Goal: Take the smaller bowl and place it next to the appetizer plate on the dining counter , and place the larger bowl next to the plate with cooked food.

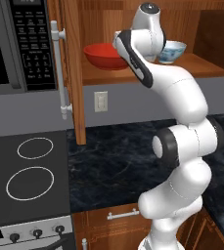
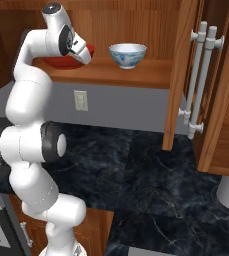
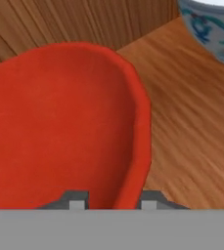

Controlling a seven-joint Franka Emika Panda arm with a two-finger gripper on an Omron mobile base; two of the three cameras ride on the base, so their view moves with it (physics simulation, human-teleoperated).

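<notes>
Risk, as a judgement: the red bowl (image 3: 59,127) is wide, glossy and shallow, and the gripper (image 3: 112,201) meets it only at the rim. A thin-wall pinch of this kind could slip, or tip the bowl when it is lifted off the shelf (image 3: 191,136). The blue bowl (image 3: 213,27) stands on the same shelf, ahead of the gripper and to one side, apart from the red bowl. A wide swing on withdrawal could knock it. The cabinet's open door (image 2: 221,100) is a further obstacle on the way out.

Gripper state: the two fingertips (image 3: 77,200) stand a moderate gap apart, one inside the red bowl, one outside, with the rim between them. Whether the pads press the wall cannot be told. The jaws are not closed to contact in any clear way.

The arm reaches up into the cabinet above the dark counter (image 1: 113,161).
</notes>
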